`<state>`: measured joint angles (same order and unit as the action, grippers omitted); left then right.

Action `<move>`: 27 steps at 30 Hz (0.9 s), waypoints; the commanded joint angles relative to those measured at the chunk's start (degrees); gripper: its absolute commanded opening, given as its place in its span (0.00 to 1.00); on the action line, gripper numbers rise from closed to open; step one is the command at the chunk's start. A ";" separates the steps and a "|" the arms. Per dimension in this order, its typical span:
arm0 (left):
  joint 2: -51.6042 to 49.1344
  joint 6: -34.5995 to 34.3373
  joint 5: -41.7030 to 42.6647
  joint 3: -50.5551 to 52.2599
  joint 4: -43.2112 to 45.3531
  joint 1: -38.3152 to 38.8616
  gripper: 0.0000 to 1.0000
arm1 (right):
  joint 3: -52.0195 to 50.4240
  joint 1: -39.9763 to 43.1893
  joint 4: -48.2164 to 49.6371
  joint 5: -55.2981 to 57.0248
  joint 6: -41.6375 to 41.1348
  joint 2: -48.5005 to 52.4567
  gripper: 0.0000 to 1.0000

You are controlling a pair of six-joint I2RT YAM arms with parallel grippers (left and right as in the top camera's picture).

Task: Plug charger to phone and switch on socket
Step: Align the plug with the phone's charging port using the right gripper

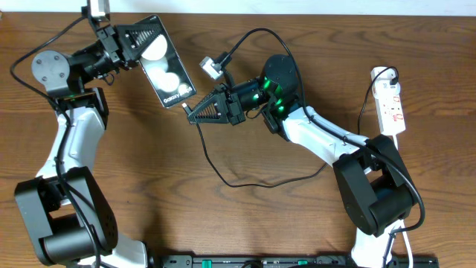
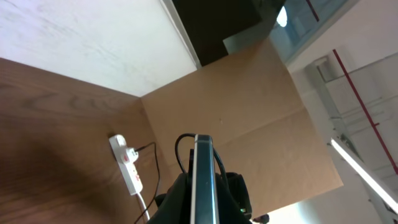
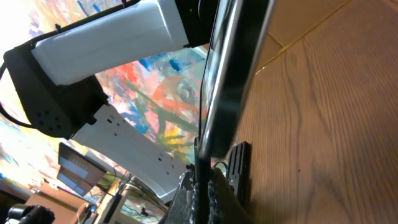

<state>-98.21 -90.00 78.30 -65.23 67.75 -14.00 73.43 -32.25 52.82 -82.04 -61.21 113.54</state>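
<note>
Phone is held above the far left of the wooden surface, gripped along its upper end by the left jaws, which are clamped on it. From overhead its glossy black face is turned up, with round white reflections and pale lettering near the lower end. In the left wrist view the phone shows edge-on as a thin dark-and-silver strip rising from between the jaws. In the right wrist view it is again edge-on, slanting above the wood grain.

At the phone's lower corner, the right jaws are pinched together on the tip of the charger. The tip is right at the phone's bottom edge, but I cannot tell whether it is seated in the port. From there the thin black cable drops toward the near side, loops across the middle of the surface and runs under the right arm toward the socket.

That white strip lies along the far right edge, well apart from the phone, with red marks on its top. It also shows in the left wrist view, lying below a brown cardboard wall. I cannot tell its switch position.
</note>
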 commanded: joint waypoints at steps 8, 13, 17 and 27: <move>0.17 0.31 0.55 -0.70 0.72 1.01 0.07 | 0.50 -0.26 0.37 1.33 -0.48 0.04 0.01; 0.17 0.28 0.55 -0.70 0.70 1.22 0.07 | 0.50 -0.26 0.37 1.40 -0.50 0.04 0.01; 0.17 0.28 0.59 -0.70 0.72 1.22 0.08 | 0.50 -0.24 0.37 1.84 -0.50 0.04 0.01; 0.17 0.31 0.74 -0.70 0.72 1.22 0.08 | 0.50 -0.20 0.37 4.70 -2.12 0.04 0.01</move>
<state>-98.21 -90.00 78.48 -65.23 67.77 -13.17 73.43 -32.25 52.95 -81.17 -62.15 113.54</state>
